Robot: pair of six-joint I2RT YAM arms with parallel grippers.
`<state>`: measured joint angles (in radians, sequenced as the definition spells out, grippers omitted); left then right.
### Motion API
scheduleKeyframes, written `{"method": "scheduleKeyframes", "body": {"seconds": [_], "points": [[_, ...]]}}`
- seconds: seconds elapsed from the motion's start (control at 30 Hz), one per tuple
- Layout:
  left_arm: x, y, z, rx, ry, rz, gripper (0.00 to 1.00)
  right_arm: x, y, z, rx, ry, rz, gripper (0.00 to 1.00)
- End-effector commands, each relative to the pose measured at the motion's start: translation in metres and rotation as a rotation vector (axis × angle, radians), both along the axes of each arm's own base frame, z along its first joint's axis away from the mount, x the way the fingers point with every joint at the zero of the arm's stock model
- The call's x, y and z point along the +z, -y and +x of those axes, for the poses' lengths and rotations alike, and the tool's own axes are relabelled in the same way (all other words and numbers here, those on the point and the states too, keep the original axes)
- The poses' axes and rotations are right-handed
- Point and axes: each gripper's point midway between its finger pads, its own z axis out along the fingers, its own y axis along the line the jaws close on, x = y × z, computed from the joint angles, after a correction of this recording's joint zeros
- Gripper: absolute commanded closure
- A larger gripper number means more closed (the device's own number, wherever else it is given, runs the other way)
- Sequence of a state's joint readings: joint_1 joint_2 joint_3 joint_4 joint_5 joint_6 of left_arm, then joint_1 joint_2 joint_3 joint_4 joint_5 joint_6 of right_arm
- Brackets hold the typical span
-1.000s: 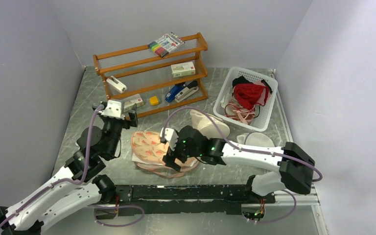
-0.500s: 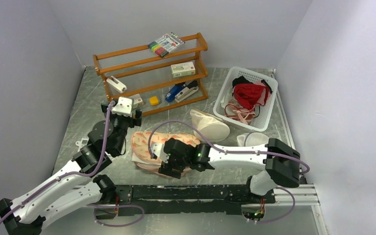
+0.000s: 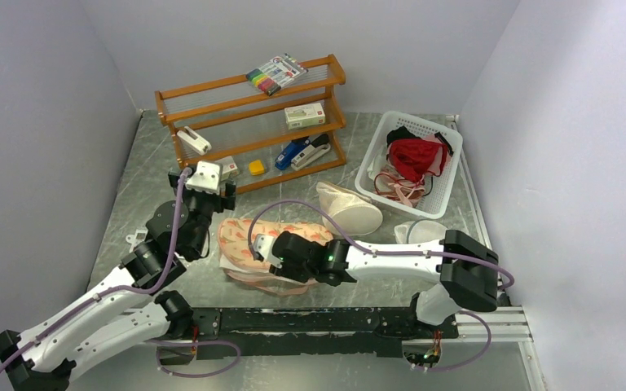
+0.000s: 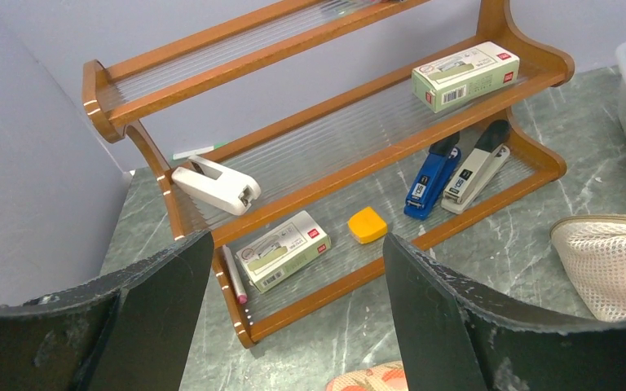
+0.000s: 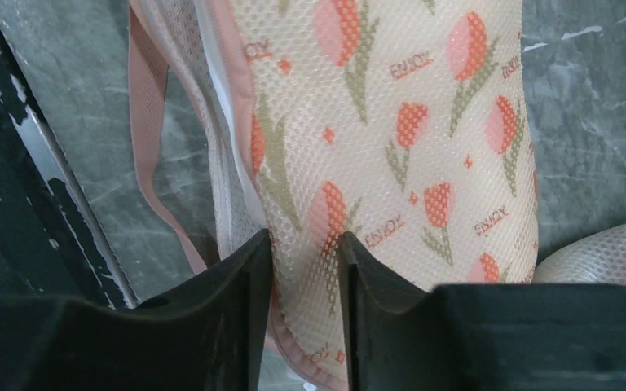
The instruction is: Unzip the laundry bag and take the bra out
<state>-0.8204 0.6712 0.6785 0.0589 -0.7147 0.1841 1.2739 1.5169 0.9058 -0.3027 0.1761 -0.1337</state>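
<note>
The right gripper [image 5: 306, 244] has sunk and narrowed onto the laundry bag [image 5: 391, 122] right beneath it, still closing on floral mesh, while the left gripper [image 4: 297, 244] gapes empty; the zip looks partly undone, the bra not out.

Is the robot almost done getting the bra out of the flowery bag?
Not yet. Done: the laundry bag seems partly open, white showing along its edge. In hand: nothing yet; the right jaws are still closing on its floral mesh; the left jaws hang open, empty. Left: finish opening it and pull the bra out.
</note>
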Motion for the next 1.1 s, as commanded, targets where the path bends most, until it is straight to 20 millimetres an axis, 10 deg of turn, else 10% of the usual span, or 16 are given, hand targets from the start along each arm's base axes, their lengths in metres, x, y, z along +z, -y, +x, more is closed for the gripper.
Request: {"method": "scheduleKeyframes", "body": {"seconds": [0.0,0.6,1.07], "points": [[0.015,-0.003,0.0,0.011,0.021,-0.026,0.13,0.013,-0.004,0.006,-0.021,0.037,0.034,0.7],[0.012,0.001,0.002,0.0,0.009,-0.014,0.13,0.05,-0.01,0.03,-0.063,0.117,0.196,0.9],[0.011,0.002,0.002,-0.006,0.008,-0.014,0.14,0.046,-0.005,0.155,-0.351,0.229,0.214,0.95]]}}
